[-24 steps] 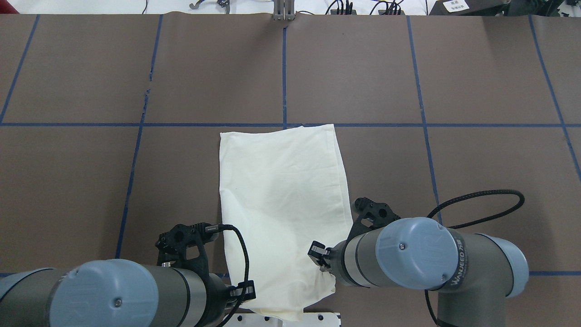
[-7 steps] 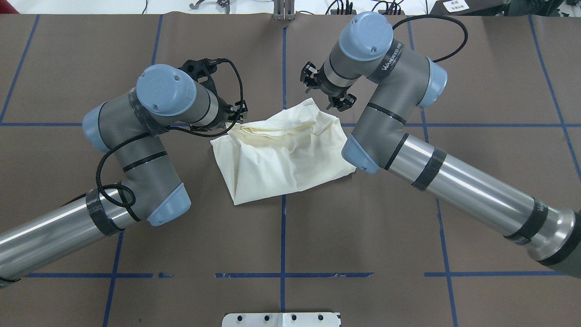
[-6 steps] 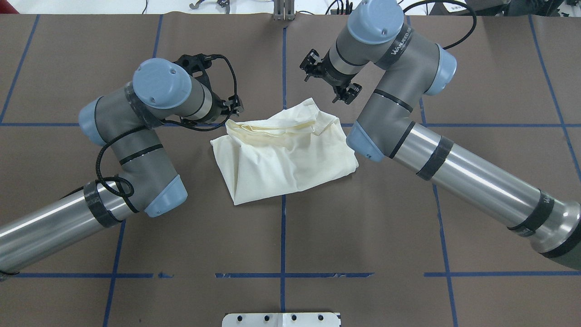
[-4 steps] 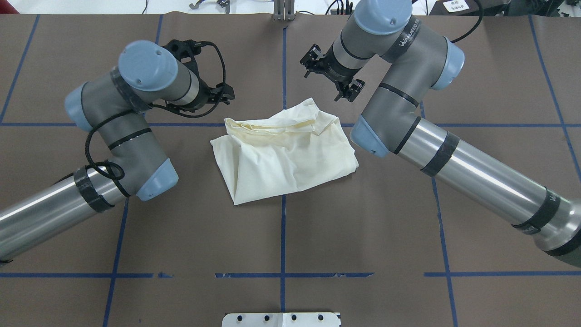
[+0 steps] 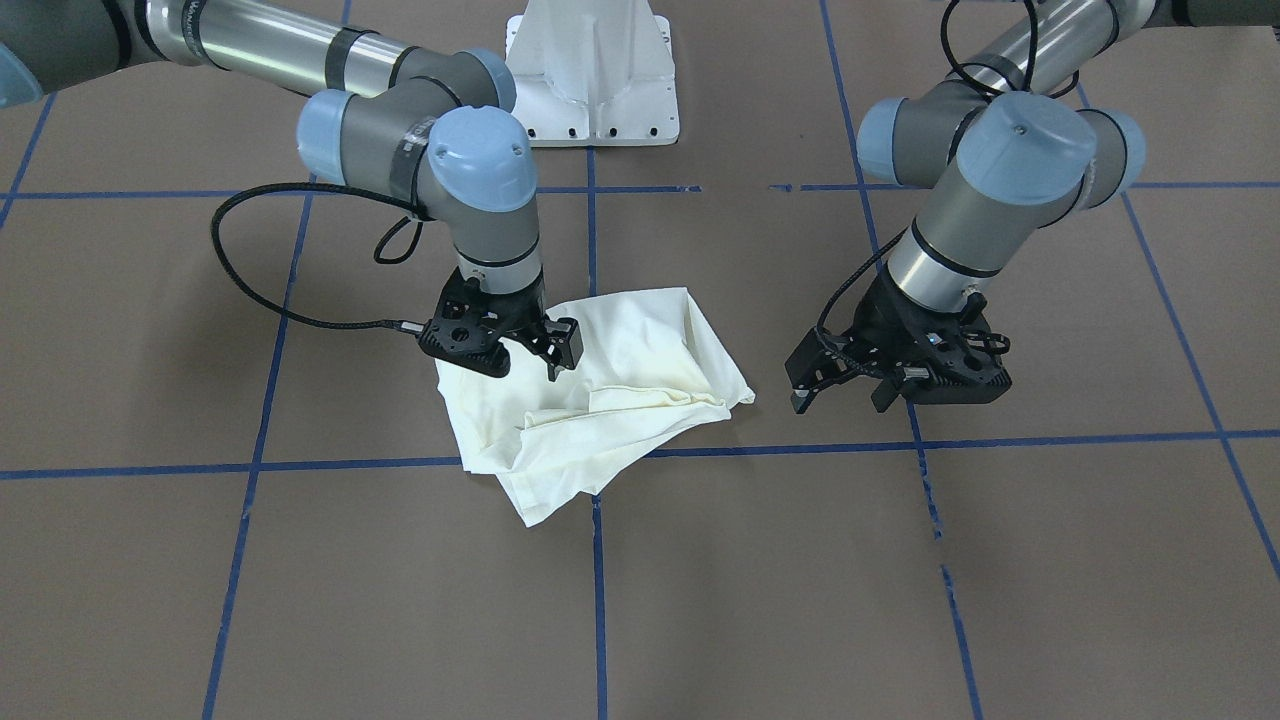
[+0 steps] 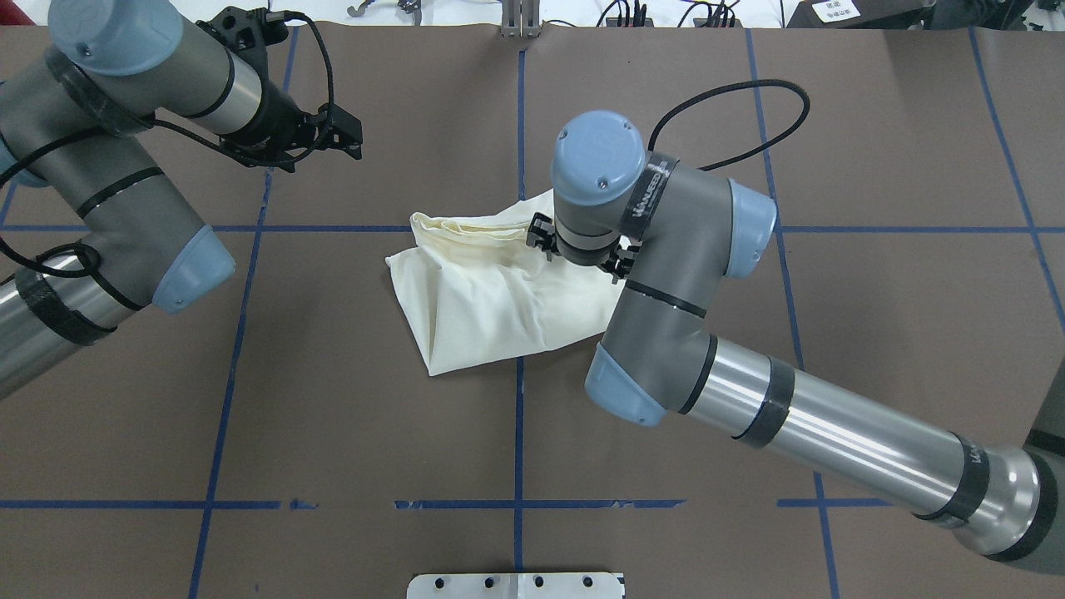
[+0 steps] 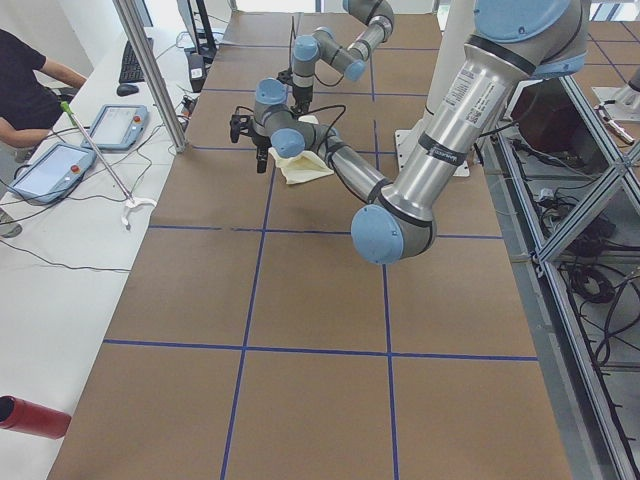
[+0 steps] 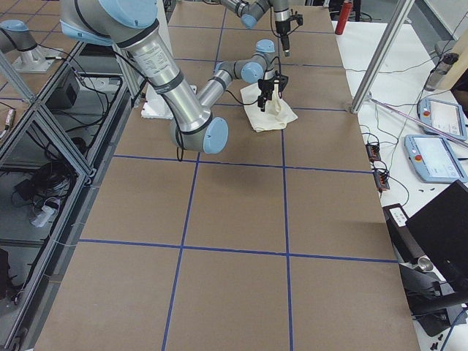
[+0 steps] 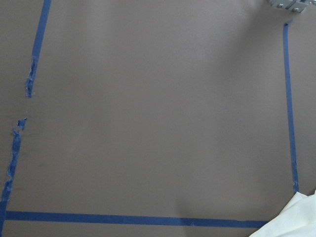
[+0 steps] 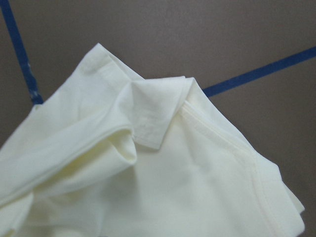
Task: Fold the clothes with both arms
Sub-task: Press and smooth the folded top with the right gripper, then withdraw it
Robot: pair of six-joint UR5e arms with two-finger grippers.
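So the cream-white T-shirt (image 6: 482, 291) is lying in a rumpled, half-folded heap near the middle of the brown table (image 6: 374, 399). It's sitting right over a crossing of the blue tape lines (image 6: 333, 228), and only plain fabric is showing, with the layers bunching up along its far edge. The right gripper (image 5: 528, 352) is pointing down over the right, far part of the shirt. Its fingers are standing apart and aren't pinching any cloth, but I can't tell if the tips are touching the fabric or just hanging above it. The right wrist camera is looking straight at stacked folds with stitched hems and a bit of table and tape behind them. The left gripper (image 5: 840, 392) is hanging over bare table off to the left, well apart from the shirt, with its fingers spread wide and holding nothing. Its wrist camera is mostly showing brown surface and tape, with one corner of the shirt poking in at the bottom right.
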